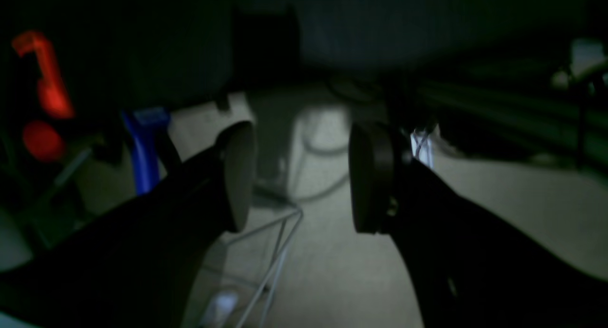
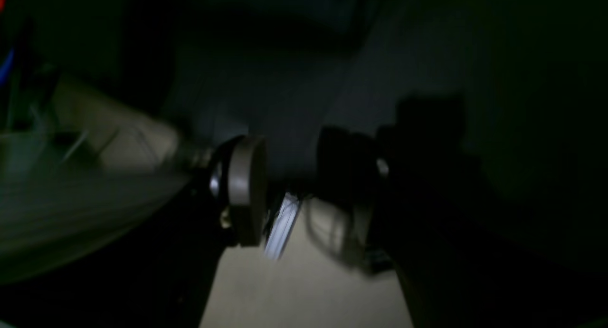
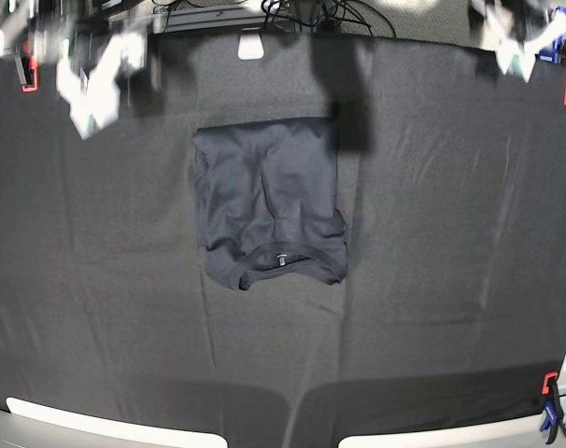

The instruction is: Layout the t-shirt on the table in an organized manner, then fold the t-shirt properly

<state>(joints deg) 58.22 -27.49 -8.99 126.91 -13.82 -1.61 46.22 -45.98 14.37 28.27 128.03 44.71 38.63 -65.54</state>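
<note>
My right gripper point(image 2: 304, 185) hangs with its jaws apart and nothing between the pads point(image 2: 247, 190); past them I see only pale floor and dark blur. In the overhead view that arm point(image 3: 91, 70) sits at the far left corner of the table point(image 3: 451, 280), well away from the shirt.

The shirt point(image 3: 269, 210) lies in the middle of the table, a little toward the far side and left of centre. It looks soft, light and limp to me, so I judge it will drape and sag the moment I lift it, and a one-point pinch would let the rest trail. It won't break or slip much against the cloth underneath, but it may drag wrinkles with it. I would take it by thin edges: the two corners beside the collar point(image 3: 278, 254), or the two corners of the far hem, one in each gripper.

It is dark navy-grey, hard to tell from the black cloth, already narrowed into a rough upright rectangle with the sides turned in. The ribbed collar and a small label face the near edge. The lower right bunches slightly.

My left gripper point(image 1: 299, 176) is also open and empty, over floor and cables. Its arm point(image 3: 516, 37) is at the far right corner.
</note>
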